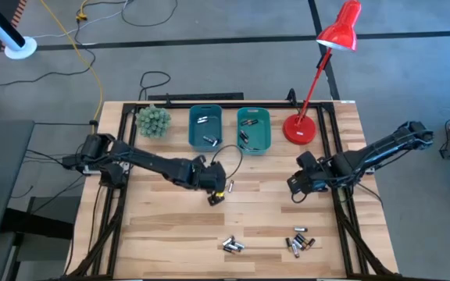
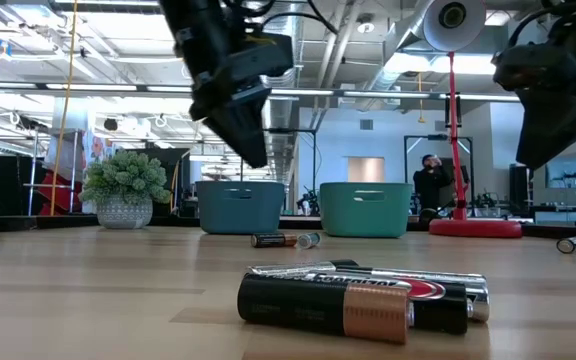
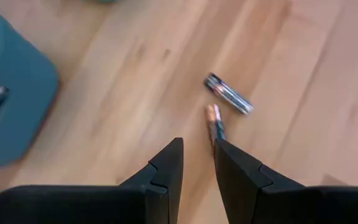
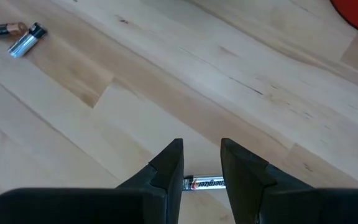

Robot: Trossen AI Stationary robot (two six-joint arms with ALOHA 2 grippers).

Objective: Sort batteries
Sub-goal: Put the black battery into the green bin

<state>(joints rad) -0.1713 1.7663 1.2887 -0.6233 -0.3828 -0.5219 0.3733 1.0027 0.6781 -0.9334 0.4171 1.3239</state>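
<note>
Silver cylindrical battery (image 4: 205, 183) in right wrist view: both ends hidden behind dark fingers (image 4: 166, 168). Dark teal plastic bin (image 3: 8, 99) cut by left wrist frame edge. Small cells inside teal bins (image 1: 205, 127) overhead too small to type.

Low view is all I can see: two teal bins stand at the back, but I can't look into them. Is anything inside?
Observer: Yes. From above, both teal bins already hold a few batteries.
Operator: Is one being carried right now?
Observer: Not on the left. The left gripper has its fingers apart with nothing between them, and a copper-tipped battery lies on the wood just ahead of them.
Operator: And on the right?
Observer: The right gripper is open too. A silver battery shows crosswise behind its fingers, not clamped between them.
</note>
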